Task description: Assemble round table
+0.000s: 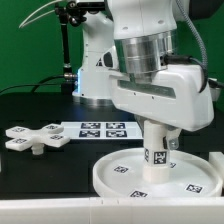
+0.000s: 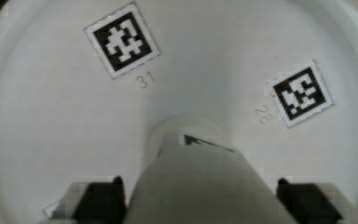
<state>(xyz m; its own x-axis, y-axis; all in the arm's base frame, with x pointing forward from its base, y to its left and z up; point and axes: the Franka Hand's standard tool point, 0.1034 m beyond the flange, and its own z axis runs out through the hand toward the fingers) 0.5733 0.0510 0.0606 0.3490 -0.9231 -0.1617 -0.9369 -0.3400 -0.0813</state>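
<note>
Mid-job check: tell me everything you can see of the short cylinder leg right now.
The short cylinder leg is white, smooth plastic by its look, with a black-and-white square tag on its side. It stands upright on the round disc, near its middle. The hand sits over its top, dark fingers on either side, pressing it.

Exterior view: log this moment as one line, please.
gripper: shut on leg | leg: upright on round disc | cross-shaped piece: lying apart, exterior view's left, untouched
</note>
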